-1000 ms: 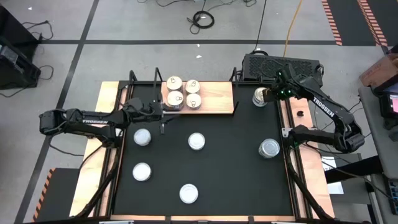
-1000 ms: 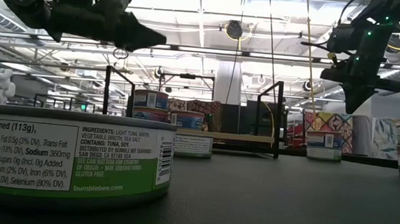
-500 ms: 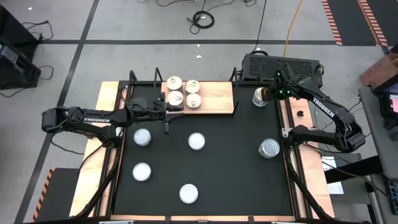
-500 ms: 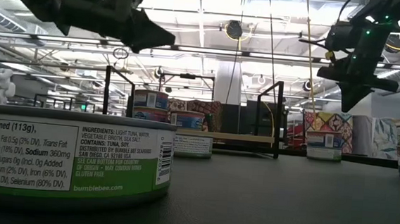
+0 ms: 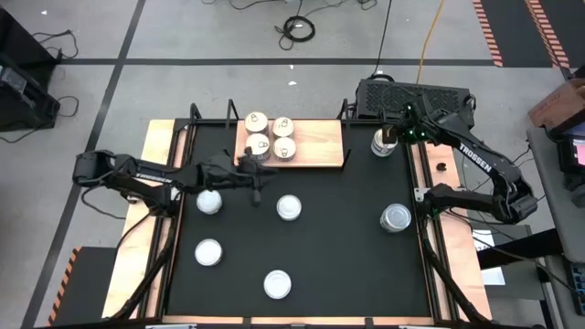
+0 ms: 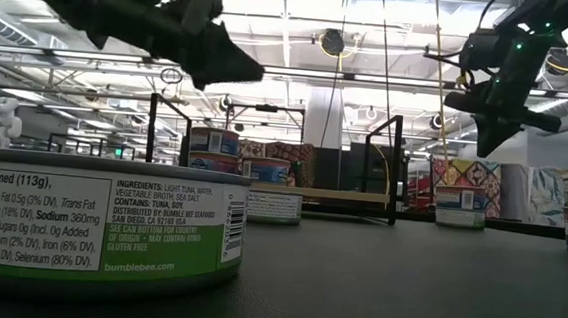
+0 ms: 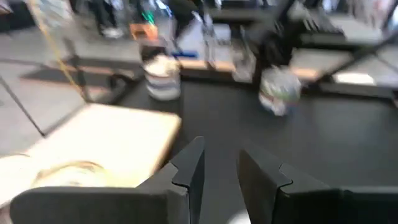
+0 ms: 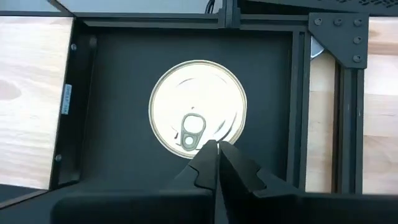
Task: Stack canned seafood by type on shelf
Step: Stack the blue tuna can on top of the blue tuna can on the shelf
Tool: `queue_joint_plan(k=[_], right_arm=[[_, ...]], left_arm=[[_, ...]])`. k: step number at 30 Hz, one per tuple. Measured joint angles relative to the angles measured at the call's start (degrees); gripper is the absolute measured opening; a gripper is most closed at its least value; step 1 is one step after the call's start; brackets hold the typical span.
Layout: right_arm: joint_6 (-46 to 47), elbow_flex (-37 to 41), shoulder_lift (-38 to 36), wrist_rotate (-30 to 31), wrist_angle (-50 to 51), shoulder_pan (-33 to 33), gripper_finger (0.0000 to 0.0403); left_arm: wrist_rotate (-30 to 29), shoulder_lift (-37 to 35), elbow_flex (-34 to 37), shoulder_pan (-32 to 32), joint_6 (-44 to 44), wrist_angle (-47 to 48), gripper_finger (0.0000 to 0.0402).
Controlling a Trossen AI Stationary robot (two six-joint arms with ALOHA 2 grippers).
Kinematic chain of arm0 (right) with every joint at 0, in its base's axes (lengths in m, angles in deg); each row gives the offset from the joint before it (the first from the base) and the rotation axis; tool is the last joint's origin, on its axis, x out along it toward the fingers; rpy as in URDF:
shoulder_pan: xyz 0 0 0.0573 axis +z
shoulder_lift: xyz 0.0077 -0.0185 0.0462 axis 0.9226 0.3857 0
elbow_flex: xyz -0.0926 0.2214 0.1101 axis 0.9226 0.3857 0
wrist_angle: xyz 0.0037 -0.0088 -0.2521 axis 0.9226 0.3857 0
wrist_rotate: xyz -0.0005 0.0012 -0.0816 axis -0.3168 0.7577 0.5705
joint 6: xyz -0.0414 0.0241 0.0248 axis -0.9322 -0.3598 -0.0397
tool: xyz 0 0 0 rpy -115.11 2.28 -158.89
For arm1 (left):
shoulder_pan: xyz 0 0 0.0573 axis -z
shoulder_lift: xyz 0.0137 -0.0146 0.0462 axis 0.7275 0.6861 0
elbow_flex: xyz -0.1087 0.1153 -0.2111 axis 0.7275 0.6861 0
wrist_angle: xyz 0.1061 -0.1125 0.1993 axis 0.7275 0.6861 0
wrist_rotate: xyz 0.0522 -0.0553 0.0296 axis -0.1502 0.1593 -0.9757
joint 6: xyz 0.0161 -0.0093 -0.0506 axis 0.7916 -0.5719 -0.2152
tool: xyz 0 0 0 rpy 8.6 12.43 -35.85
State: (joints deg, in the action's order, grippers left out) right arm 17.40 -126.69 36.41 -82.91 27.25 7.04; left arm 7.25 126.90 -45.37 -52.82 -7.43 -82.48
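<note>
right gripper (image 8: 216,148): fingers together, empty, above round silvery pull-tab tin (image 8: 198,106) | left gripper (image 7: 219,168): narrow gap, empty, light wooden shelf board (image 7: 106,140) just beside it

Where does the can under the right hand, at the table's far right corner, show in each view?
High view: the can sits right of the shelf, below the right hand.
Low view: likely the can at right, under that hand.
Left wrist view: cannot tell; the cans are blurred.
Right wrist view: the can fills the centre, pull tab up.
Shared landmark: the shelf.
</note>
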Motion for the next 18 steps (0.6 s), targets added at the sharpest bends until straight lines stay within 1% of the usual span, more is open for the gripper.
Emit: queue_joint_plan(k=[2,4,6,8,13,18], right_arm=[[0.8,0.0,0.8,1.2,0.0,0.0,0.0027],[1.8,0.0,1.5,1.8,0.0,0.0,0.0046],[2.3,0.0,2.2,1.8,0.2,0.0,0.0068],[2.3,0.0,2.7,2.6,0.4,0.0,0.0093],[1.1,0.0,3.6,3.2,1.7,0.0,0.0158],[0.6,0.0,3.5,3.1,5.0,0.0,0.0209]], left_arm=[[-0.7,1.9,-2.5,2.0,0.4,7.1,0.0093],[-4.7,3.3,-5.2,3.7,1.6,13.8,0.0093],[-10.1,3.7,-8.1,5.4,1.8,16.7,0.0093],[-13.7,3.5,-9.7,7.0,3.0,17.9,0.0093],[-14.4,3.5,-10.2,10.3,3.2,18.9,0.0093],[-14.8,3.8,-10.3,10.5,3.1,17.2,0.0093]])
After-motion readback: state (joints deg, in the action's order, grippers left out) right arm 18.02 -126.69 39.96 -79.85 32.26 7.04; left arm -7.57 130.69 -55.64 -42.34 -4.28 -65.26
